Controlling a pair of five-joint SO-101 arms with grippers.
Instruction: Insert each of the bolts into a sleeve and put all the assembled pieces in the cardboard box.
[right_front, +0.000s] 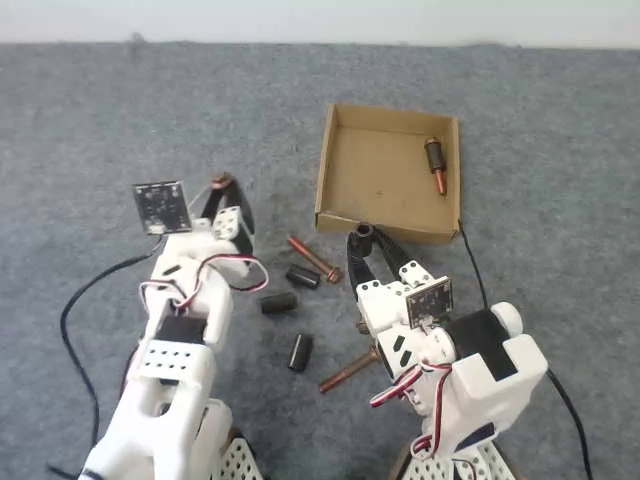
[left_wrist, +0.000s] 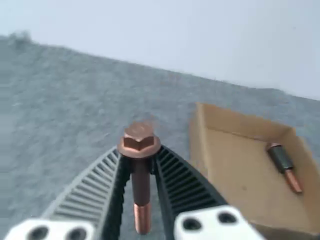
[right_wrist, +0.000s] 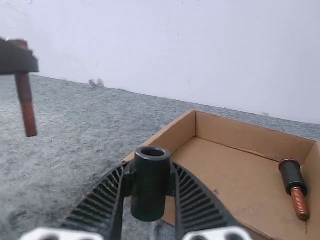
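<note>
Between the arms, on the grey carpet (right_front: 100, 130), I see three loose short black tube sleeves (right_front: 303, 276) (right_front: 280, 302) (right_front: 300, 352) and three loose copper-coloured metal bolts (right_front: 312, 256) (right_front: 350, 371); my left gripper (left_wrist: 140, 160) pinches another copper bolt (left_wrist: 139, 142), head up; my right gripper (right_wrist: 150, 170) pinches a black sleeve (right_wrist: 150, 192) upright, just beside the brown cardboard box (right_front: 375, 180); one sleeved bolt (right_front: 436, 163) lies inside.

By my count: four bolts (right_front: 222, 182) (right_front: 312, 257) (right_front: 348, 372) that are bare, four sleeves (right_front: 363, 232) (right_front: 303, 276) (right_front: 280, 303) (right_front: 300, 352) that are empty, one assembled piece (right_front: 436, 165), one cardboard box (right_front: 326, 170) and two arms (right_front: 180, 330) (right_front: 470, 370).
</note>
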